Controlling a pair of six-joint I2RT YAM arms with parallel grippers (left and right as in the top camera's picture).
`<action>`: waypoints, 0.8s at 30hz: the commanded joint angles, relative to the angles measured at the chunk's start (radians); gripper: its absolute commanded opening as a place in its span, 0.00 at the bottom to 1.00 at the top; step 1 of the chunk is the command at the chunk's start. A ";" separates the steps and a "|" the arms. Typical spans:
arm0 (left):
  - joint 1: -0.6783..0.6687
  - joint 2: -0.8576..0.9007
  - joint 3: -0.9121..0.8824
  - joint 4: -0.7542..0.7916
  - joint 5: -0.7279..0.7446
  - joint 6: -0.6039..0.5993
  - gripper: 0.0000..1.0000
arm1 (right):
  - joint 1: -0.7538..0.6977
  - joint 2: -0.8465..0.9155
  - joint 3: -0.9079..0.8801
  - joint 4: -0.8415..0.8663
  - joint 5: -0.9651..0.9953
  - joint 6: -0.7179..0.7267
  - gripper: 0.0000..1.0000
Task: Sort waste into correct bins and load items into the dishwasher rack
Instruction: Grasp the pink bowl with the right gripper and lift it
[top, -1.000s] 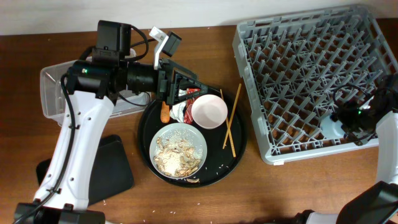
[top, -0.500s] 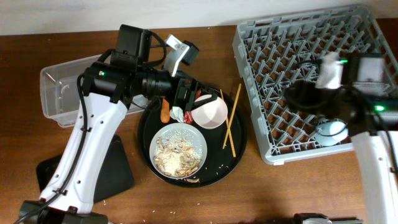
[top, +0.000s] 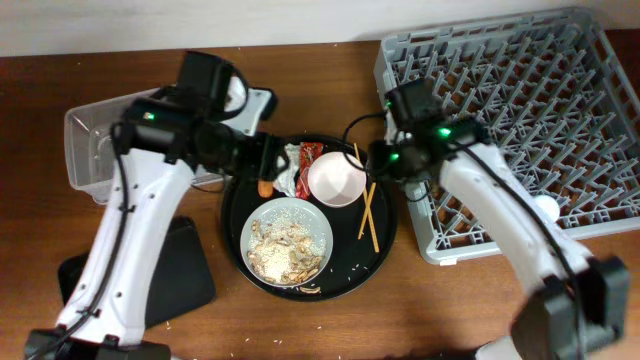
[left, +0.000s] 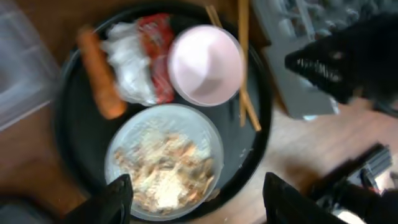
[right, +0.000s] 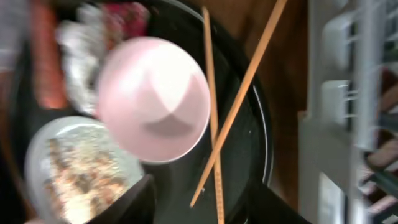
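Observation:
The round black tray (top: 232, 215) holds the grey-green plate (top: 287, 240) of rice and scraps (left: 165, 168), a white bowl (top: 336, 180), crossed chopsticks (top: 371, 200), an orange carrot (top: 265, 183), a crumpled napkin (top: 287, 181) and a red wrapper (top: 309, 155). My left gripper (top: 262, 160) is open and empty above the carrot and plate (left: 202, 205). My right gripper (top: 385, 165) is open and empty over the chopsticks (right: 214, 124) beside the bowl (right: 152, 99). The light-blue cup (top: 545, 207) lies in the grey rack (top: 500, 110).
The clear tub (top: 88, 150) stands at the far left behind my left arm. The small black tray (top: 185, 265) lies at the front left. The rack's left wall (right: 354, 93) stands right next to the round tray's right rim.
My right arm let go of the cup in the rack and swung left to the round tray's right edge. My left gripper drew back a little to the left.

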 joint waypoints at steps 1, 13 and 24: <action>0.117 -0.138 0.141 -0.100 -0.259 -0.117 0.68 | 0.012 0.137 -0.015 0.040 -0.001 0.024 0.44; 0.217 -0.366 0.151 -0.119 -0.450 -0.180 0.99 | 0.049 0.266 -0.014 0.180 -0.010 0.050 0.07; 0.217 -0.366 0.151 -0.143 -0.450 -0.180 0.99 | 0.045 -0.158 0.066 0.035 0.545 0.049 0.04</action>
